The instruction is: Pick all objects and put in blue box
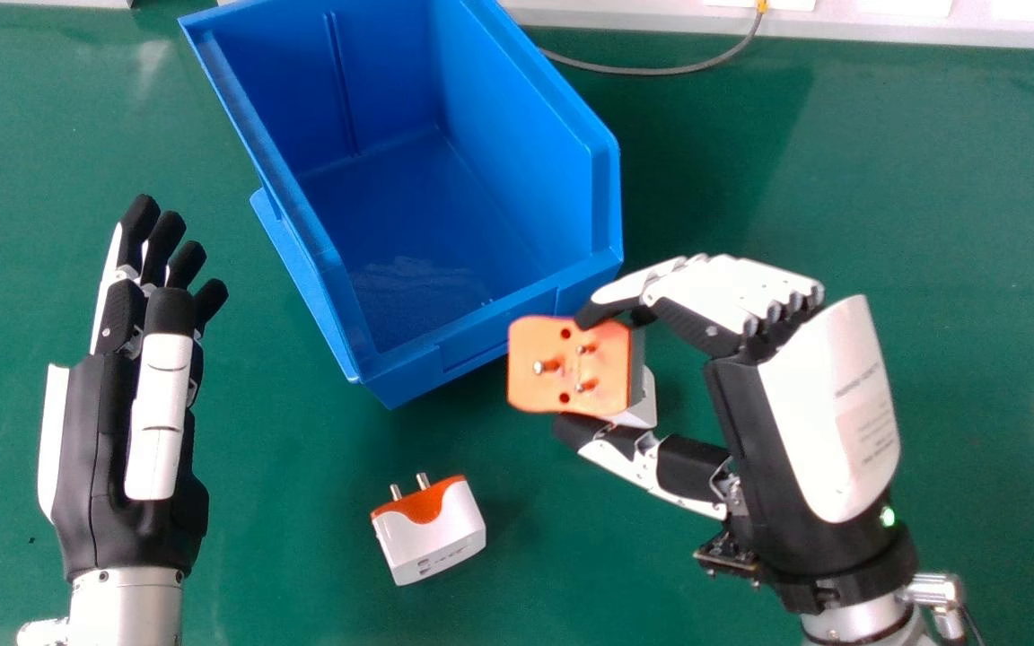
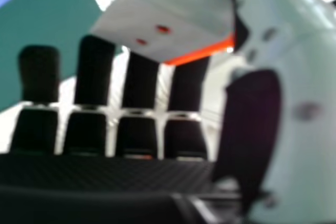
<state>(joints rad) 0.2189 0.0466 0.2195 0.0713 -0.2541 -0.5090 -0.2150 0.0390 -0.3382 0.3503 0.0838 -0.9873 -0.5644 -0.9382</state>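
Green table point(image 1: 975, 197) lies beneath the blue box point(image 1: 472, 345). Just off the box's near right corner, my right hand point(image 1: 723, 296) pinches an orange-faced adapter point(image 1: 607, 386); nearer me than the box sits a white-and-orange plug point(image 1: 432, 534). I judge this the carry: next, lift over the rim, then release.

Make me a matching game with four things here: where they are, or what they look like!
Things:
1. box
2. three-pin plug
3. plug showing two pins
4. left hand

Clues:
A. pinched by the right hand
B. fingers straight, holding nothing
C. blue all over
D. white and orange, lying on the green table

Right pairs: 1-C, 2-A, 3-D, 4-B
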